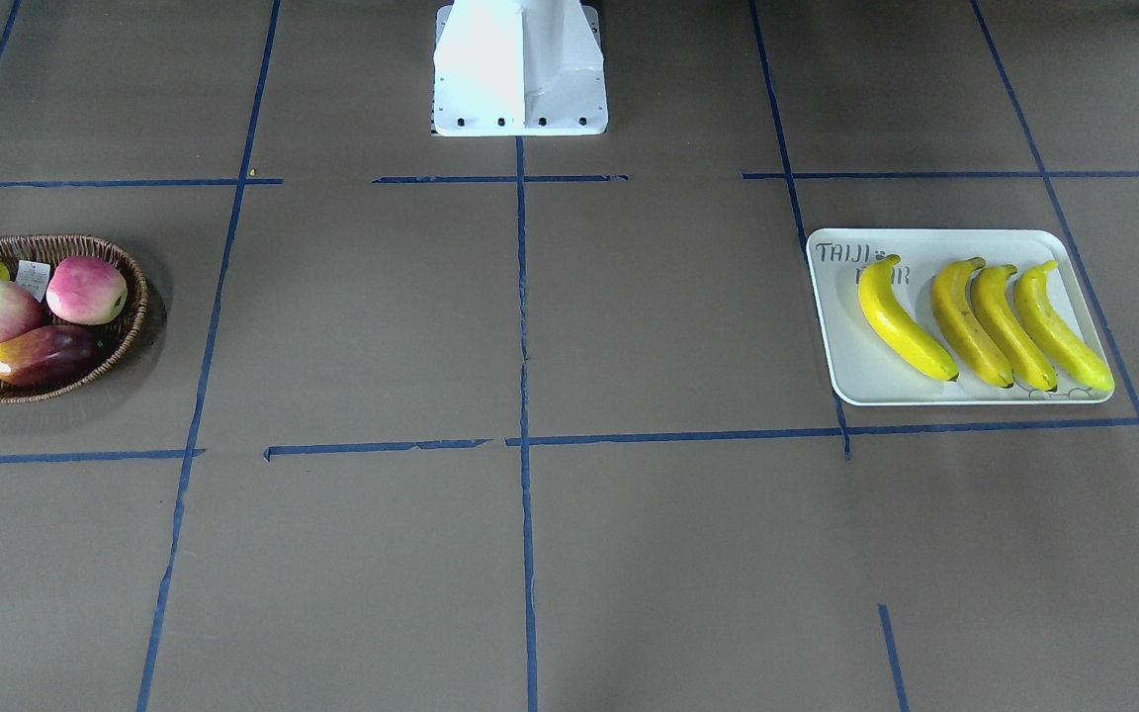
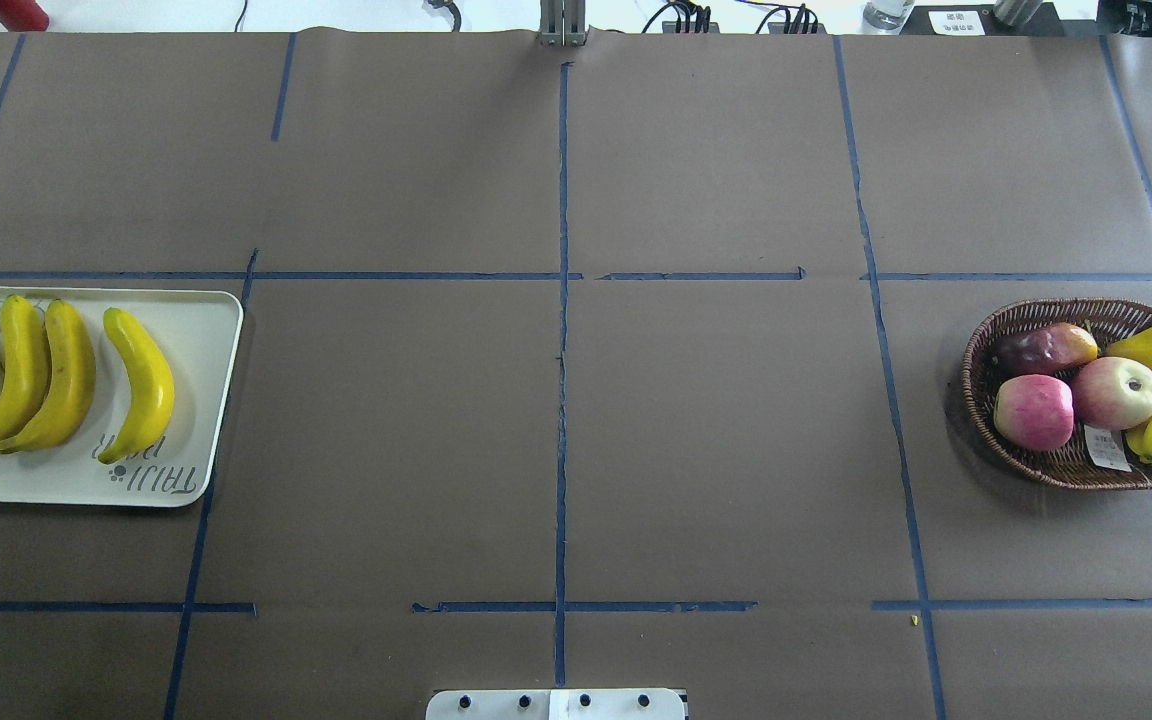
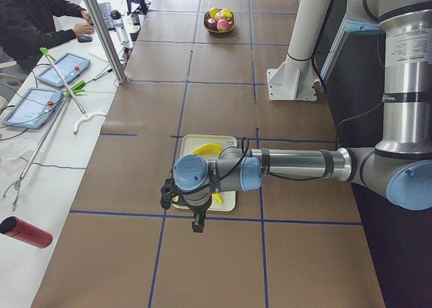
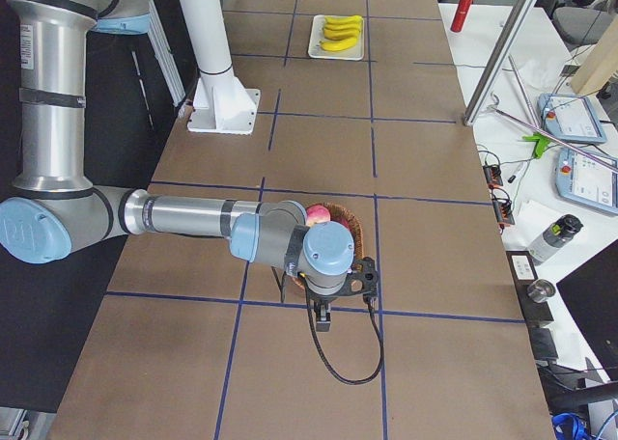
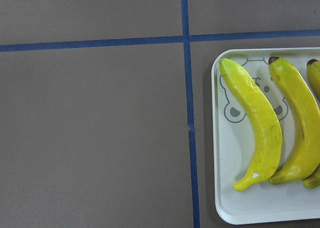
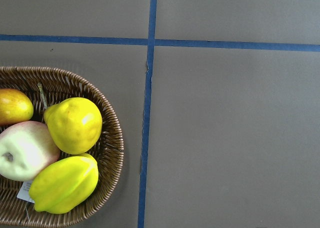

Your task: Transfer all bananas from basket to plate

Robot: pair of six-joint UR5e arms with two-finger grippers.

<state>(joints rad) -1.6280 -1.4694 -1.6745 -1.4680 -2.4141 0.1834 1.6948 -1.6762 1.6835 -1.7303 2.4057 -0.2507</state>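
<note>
Bananas (image 2: 66, 375), 4 together, lie on the plate (image 2: 201, 340); far right of the plate, the basket (image 2: 1056, 462) holds none. Whether the left gripper (image 3: 196, 223) or right gripper (image 4: 324, 318) is open, I cannot tell. To finish well, lift straight up off the plate.

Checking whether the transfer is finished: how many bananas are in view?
4, all on the plate: three bananas close together, one slightly apart by the lettering. The basket shows none, though its other fruit could hide one.
</note>
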